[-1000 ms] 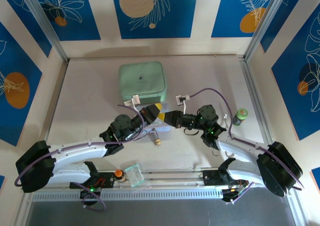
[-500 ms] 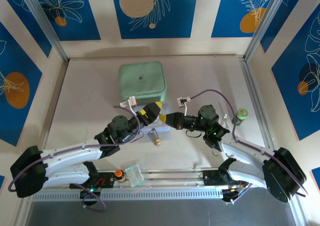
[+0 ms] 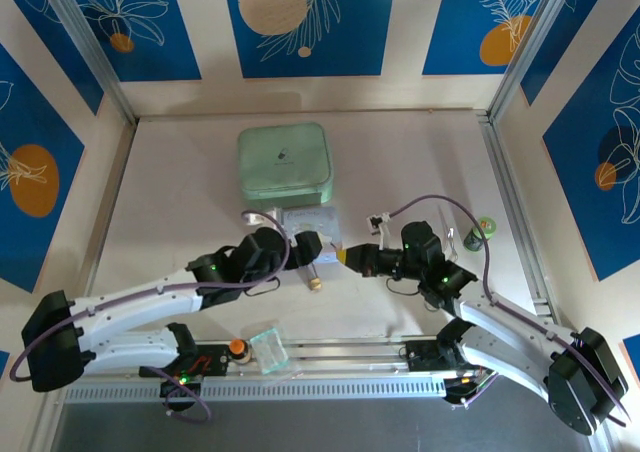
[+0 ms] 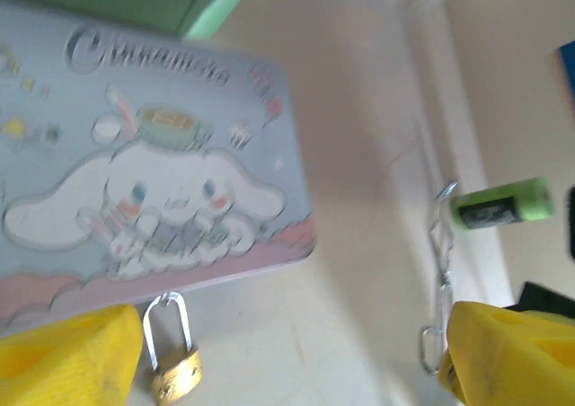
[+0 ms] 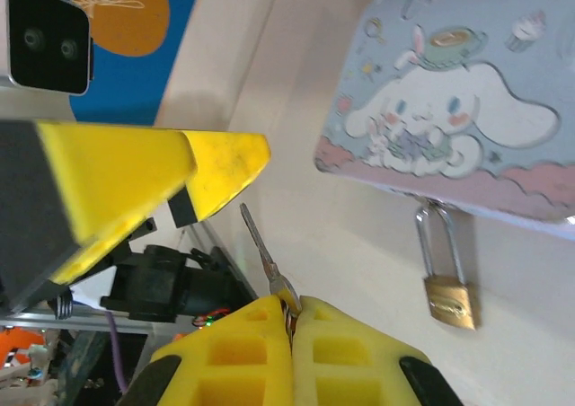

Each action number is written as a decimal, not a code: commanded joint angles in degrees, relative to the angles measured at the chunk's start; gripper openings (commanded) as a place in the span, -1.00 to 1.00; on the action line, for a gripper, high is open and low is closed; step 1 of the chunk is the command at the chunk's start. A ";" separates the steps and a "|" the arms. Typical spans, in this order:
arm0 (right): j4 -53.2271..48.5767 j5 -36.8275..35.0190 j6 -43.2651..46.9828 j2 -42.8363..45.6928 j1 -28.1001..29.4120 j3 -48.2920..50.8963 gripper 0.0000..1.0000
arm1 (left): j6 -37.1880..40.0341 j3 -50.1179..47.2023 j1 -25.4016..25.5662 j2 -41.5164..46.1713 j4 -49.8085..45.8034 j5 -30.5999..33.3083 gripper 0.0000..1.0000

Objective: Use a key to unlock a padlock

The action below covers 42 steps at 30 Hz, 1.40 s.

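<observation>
Lying on the worktop (image 3: 420, 152): the padlock (image 4: 173, 363); brass body toward the arms; silver shackle reaching up to the near edge of the cartoon tin (image 4: 144, 172)
Key (image 5: 263, 253): thin and silver; blade sticking out of the right claw; apart from the padlock
Right claw (image 5: 292, 321): yellow fingers pressed together; pinching the key by its head
Left claw (image 4: 292, 357): spread wide; padlock just beside one finger (image 4: 72, 352)
Around: mint case (image 3: 284, 162) behind the tin; looped metal tool (image 4: 440, 271) and green bottle (image 4: 503, 204) off to the right
</observation>
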State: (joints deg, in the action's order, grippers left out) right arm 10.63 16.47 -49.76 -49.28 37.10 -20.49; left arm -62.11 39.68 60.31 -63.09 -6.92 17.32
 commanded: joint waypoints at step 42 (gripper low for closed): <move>-1.13 -5.83 -1.67 4.30 0.52 13.56 -1.00 | -29.49 -1.45 9.29 -28.83 7.05 10.16 0.05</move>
State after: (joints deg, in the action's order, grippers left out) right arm 8.54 11.64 -51.64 -44.21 37.54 -6.50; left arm -81.97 37.63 67.26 -91.90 5.63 27.83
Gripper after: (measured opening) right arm 0.048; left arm 0.522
